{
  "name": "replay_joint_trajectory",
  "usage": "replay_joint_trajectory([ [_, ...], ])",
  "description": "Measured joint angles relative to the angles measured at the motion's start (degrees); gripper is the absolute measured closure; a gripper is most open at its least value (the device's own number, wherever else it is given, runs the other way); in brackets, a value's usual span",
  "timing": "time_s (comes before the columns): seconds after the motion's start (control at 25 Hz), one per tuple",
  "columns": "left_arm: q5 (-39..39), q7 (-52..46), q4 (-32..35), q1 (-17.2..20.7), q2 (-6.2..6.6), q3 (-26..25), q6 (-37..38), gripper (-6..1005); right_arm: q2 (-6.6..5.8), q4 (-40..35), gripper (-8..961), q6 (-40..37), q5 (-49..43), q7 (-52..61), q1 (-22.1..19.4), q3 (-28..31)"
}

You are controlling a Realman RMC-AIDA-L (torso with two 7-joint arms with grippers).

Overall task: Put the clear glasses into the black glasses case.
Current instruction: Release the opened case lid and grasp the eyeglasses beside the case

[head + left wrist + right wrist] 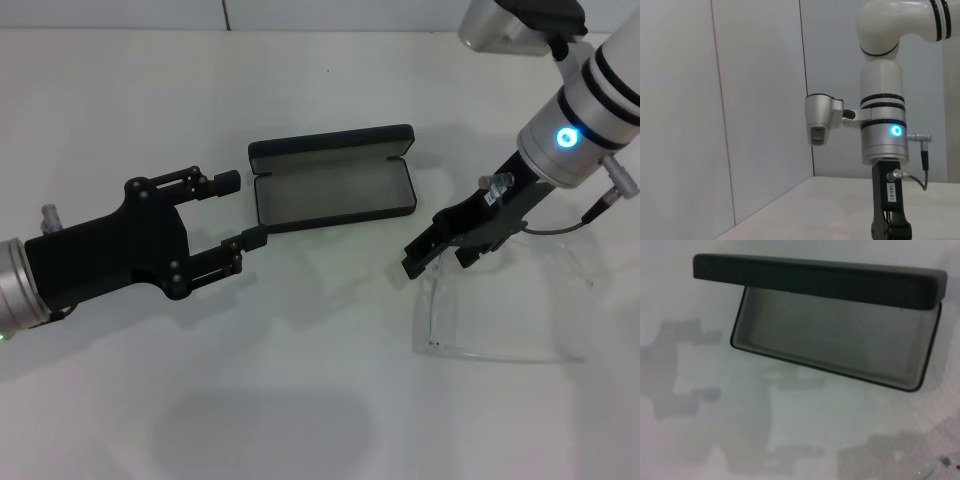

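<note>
Reaching for the clear glasses (500, 320), lying on the table right of the open black case (335, 195). Right gripper (440, 250) just above them, open. Left gripper (235, 210) part open beside case. Best lowered squarely, closed gently.

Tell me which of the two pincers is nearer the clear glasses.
The right pincer: it hangs just over the clear glasses. The left pincer, open, sits on the other side of the open black glasses case.
</note>
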Motion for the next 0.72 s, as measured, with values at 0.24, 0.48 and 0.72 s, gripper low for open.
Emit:
replay_joint_trajectory([
  [0.24, 0.02, 0.07, -0.3, -0.06, 0.01, 0.0, 0.01, 391, 0.0, 0.9, 208, 0.54, 0.03, 0.01, 0.1, -0.23],
  [0.48, 0.07, 0.08, -0.33, -0.03, 0.01, -0.03, 0.03, 391, 0.0, 0.9, 216, 0.48, 0.01, -0.22, -0.17, -0.8],
  [0.72, -0.05, 0.09, -0.34, -0.01, 0.01, -0.03, 0.04, 391, -0.08, -0.18, 309, 0.07, 0.04, -1.2, -0.23, -4.06],
])
